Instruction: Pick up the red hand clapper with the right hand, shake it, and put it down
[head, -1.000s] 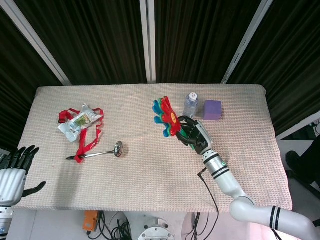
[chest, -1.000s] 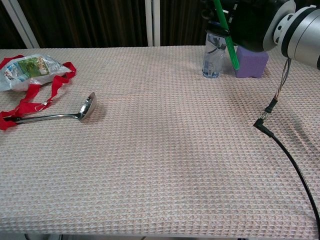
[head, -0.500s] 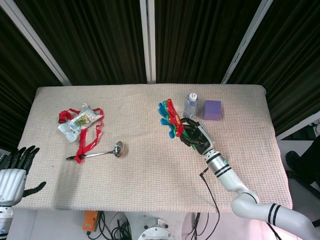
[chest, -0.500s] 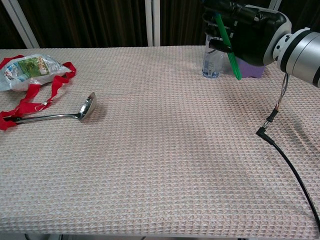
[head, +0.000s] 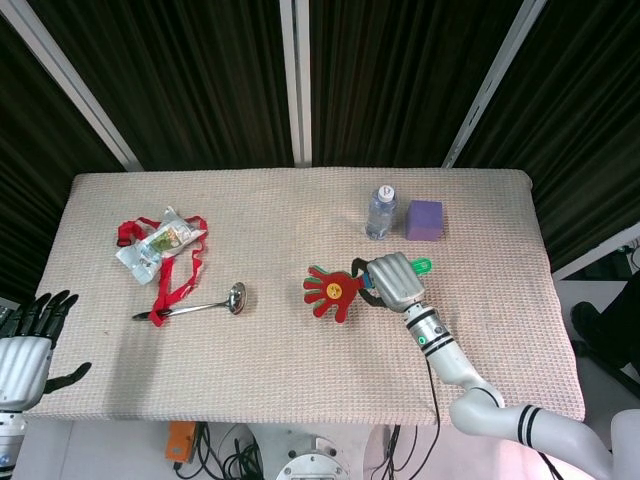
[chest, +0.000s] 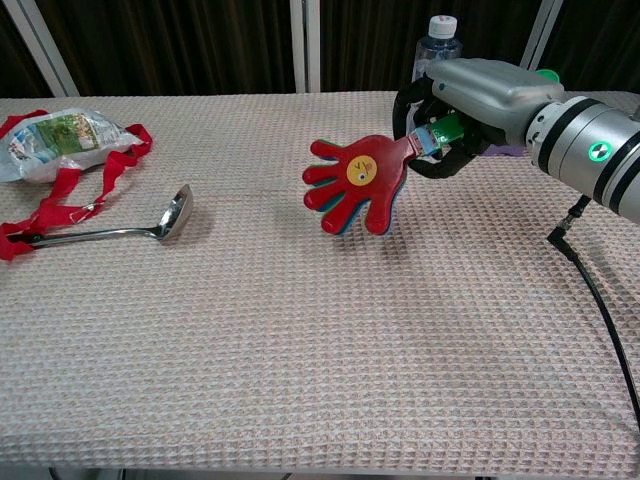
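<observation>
The red hand clapper (head: 331, 291) (chest: 355, 182), a hand-shaped toy with a yellow face badge and a green handle, lies nearly flat just above the middle of the cloth. My right hand (head: 394, 280) (chest: 470, 100) grips its green handle, palm down, with the clapper's fingers pointing left. The handle's green end (head: 422, 266) pokes out behind the hand. My left hand (head: 32, 345) hangs open off the table's front left corner, holding nothing.
A clear water bottle (head: 380, 212) (chest: 438, 40) and a purple block (head: 424, 220) stand just behind the right hand. A metal ladle (head: 195, 305) (chest: 110, 230) and a snack bag with red ribbon (head: 162, 245) (chest: 60, 140) lie at the left. A black cable (chest: 590, 290) trails at the right.
The right hand has swung the clapper down from upright near the bottle to nearly flat over the cloth, moving forward and rotating palm down. The left hand has not moved.
</observation>
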